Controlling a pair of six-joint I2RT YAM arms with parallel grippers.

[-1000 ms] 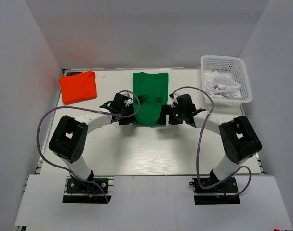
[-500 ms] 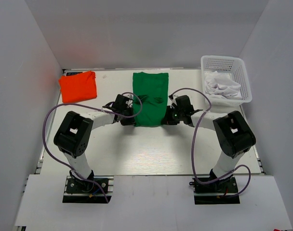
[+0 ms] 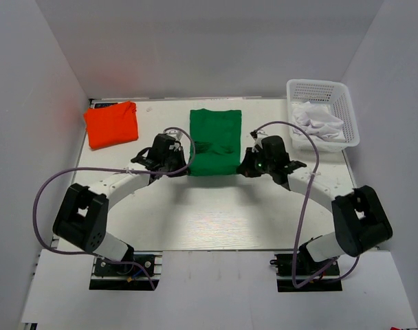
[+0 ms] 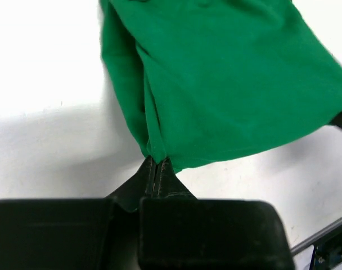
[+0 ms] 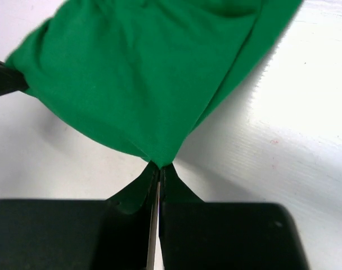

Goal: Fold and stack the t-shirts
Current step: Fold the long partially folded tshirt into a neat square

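**As both grippers pinch its near corners, green shirt lies mid-table**

Where the table [image 3: 216, 213] is widest, the green shirt [image 3: 214, 141] sits at its far middle as a folded rectangle. Its far part lies flat, and its near edge is gathered up at the two corners.

At the far left, well apart from it, the orange shirt [image 3: 111, 124] lies folded. At the far right stands a white basket [image 3: 319, 85] holding crumpled white cloth [image 3: 320, 126].

The left gripper [image 3: 186, 167] meets the shirt's near left corner. In the left wrist view its fingers [image 4: 151, 175] are pressed together on that corner, and the cloth fans away from them in layered folds.

The right gripper [image 3: 241, 167] meets the near right corner. In the right wrist view its fingers [image 5: 166, 181] are likewise closed tight on a point of the green cloth, with only a thin seam between them. The other gripper's dark tip shows at the left edge.
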